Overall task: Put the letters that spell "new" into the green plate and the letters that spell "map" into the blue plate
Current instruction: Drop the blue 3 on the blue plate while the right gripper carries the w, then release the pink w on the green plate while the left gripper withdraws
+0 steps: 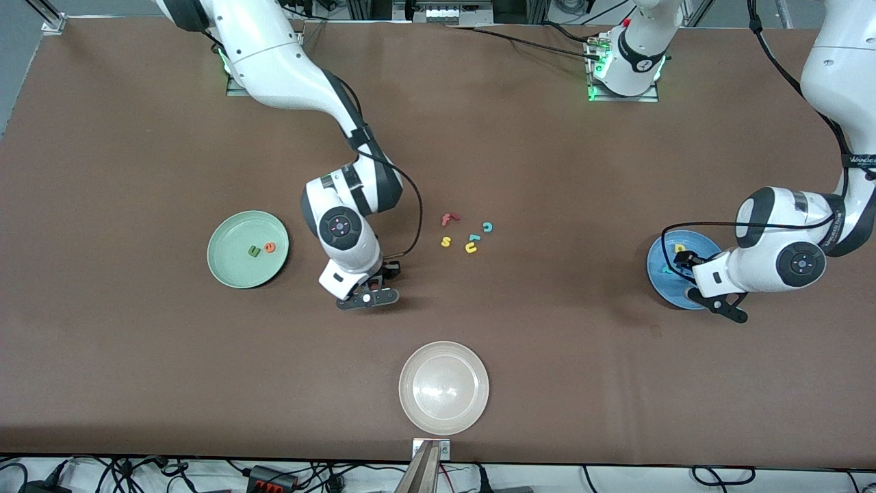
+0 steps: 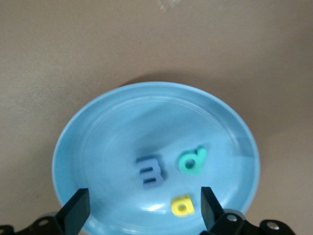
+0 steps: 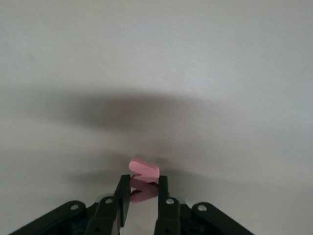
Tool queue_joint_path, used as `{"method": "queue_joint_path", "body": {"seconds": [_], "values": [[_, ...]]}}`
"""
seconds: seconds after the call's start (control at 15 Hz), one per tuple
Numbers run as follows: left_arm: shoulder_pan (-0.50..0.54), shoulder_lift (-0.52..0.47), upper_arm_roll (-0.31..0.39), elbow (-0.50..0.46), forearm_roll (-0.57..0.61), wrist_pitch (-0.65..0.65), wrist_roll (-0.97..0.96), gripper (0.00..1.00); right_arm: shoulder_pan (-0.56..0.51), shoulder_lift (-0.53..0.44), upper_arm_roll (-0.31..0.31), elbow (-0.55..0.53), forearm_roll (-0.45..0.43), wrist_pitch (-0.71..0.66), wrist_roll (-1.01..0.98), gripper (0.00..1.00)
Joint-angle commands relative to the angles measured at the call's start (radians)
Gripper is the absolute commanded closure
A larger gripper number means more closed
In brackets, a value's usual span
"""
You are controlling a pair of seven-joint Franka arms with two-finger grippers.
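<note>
The right gripper is pinching the salmon foam "w" over the brown worktop, between the mint green plate and the whitish-beige plate. The left gripper, jaws spread, is hovering over the glossy round blue plate holding "m", "a" and "p".

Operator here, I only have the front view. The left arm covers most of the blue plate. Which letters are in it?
Observer: The left wrist view shows three in the blue plate: the blue m, the teal p and the yellow a.
Operator: Is the left gripper holding anything?
Observer: No. The left gripper is open over the plate with nothing between its fingers.
Operator: And the right gripper? I can't see its fingertips.
Observer: The right gripper is shut on a salmon-pink foam piece, likely the w, over bare table between the green plate and the leftover letters.
</note>
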Motion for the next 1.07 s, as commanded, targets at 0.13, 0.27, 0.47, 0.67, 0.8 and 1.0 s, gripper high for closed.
{"method": "queue_joint_path", "body": {"seconds": [0.13,0.27,0.47,0.67,0.8,1.0], "values": [[-0.014,-0.064,-0.154,0.137,-0.032,-0.33,-0.158,0.0,-0.192,-0.243,-0.003,-0.245,-0.019,-0.098,-0.309,0.98],[-0.012,-0.065,-0.23,0.185,-0.032,-0.413,-0.253,0.0,-0.253,-0.311,-0.012,-0.351,-0.02,-0.091,-0.384,0.98],[-0.009,-0.067,-0.347,0.31,-0.034,-0.616,-0.327,0.0,-0.274,-0.399,-0.081,-0.5,-0.022,-0.076,-0.492,0.98],[-0.014,-0.067,-0.412,0.434,-0.035,-0.72,-0.328,0.0,-0.275,-0.429,-0.137,-0.623,-0.022,0.003,-0.607,0.97],[-0.015,-0.122,-0.4,0.447,-0.087,-0.724,-0.327,0.0,-0.28,-0.419,-0.143,-0.673,-0.022,0.097,-0.641,0.96],[-0.078,-0.266,-0.186,0.436,-0.251,-0.667,-0.327,0.0,-0.277,-0.376,-0.143,-0.692,-0.022,0.181,-0.643,0.96]]}}
